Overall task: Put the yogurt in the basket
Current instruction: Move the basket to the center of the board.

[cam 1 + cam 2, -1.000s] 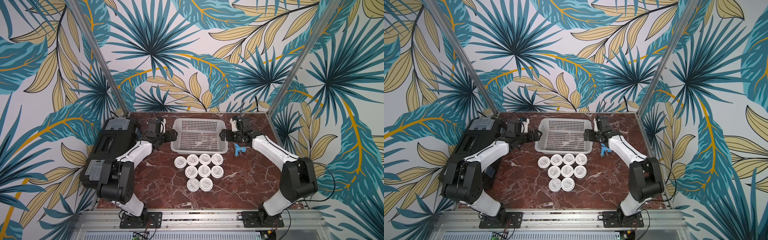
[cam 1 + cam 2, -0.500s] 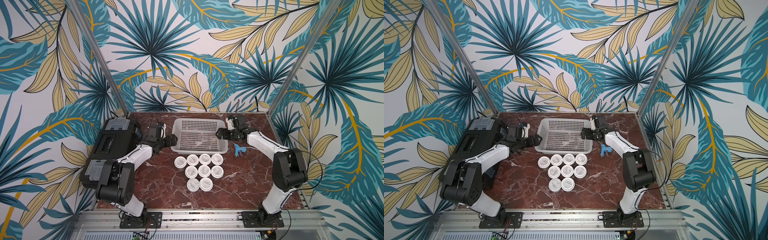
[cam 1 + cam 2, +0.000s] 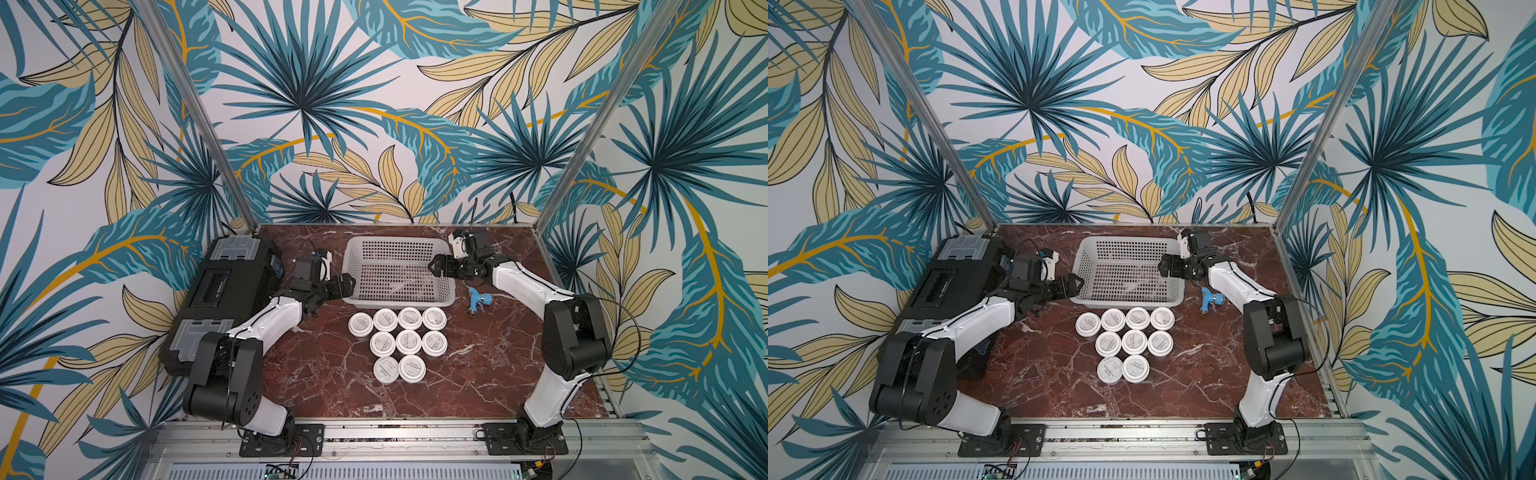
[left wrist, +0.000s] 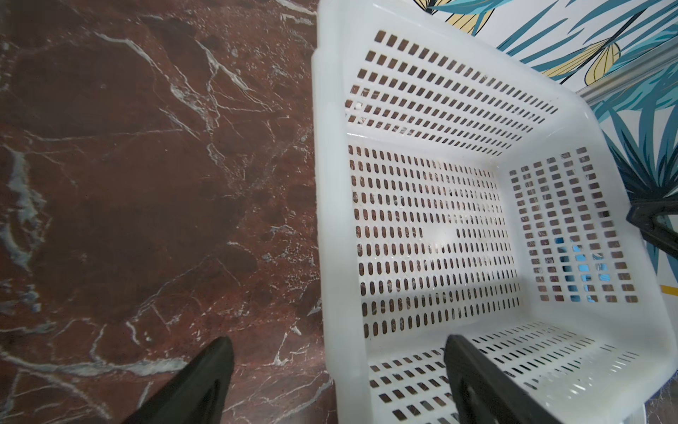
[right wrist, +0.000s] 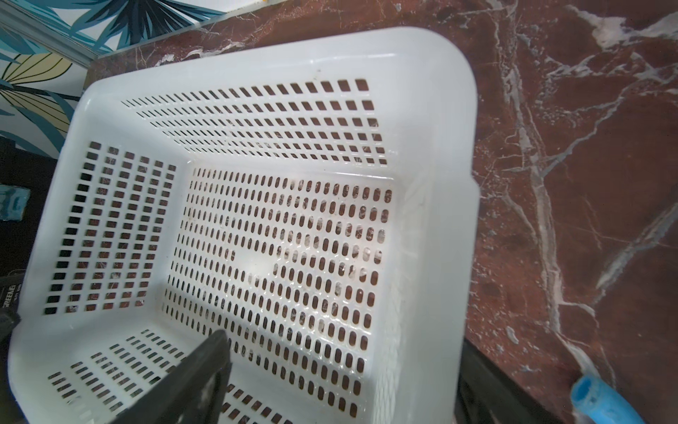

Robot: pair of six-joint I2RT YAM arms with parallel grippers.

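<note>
The white perforated basket [image 3: 397, 240] [image 3: 1126, 240] stands empty at the back middle of the marble table. Several yogurt jars [image 3: 409, 341] [image 3: 1133, 341] with white lids sit packed together just in front of it. My left gripper [image 3: 347, 284] [image 3: 1073, 282] [image 4: 337, 370] is open astride the basket's left rim [image 4: 332, 220], one finger on the table side, one inside. My right gripper [image 3: 436, 266] [image 3: 1165, 266] [image 5: 341, 367] is open astride the right wall [image 5: 433, 257] in the same way. Neither holds anything.
A black toolbox [image 3: 232, 291] with clear lid compartments lies along the left edge, behind my left arm. A small blue fitting [image 3: 478, 299] [image 5: 601, 403] lies right of the basket, under my right arm. Metal frame posts rise at both back corners.
My right gripper has moved slightly inward at the basket's right rim, the left one coming a little forward. The basket and jars have not moved.
</note>
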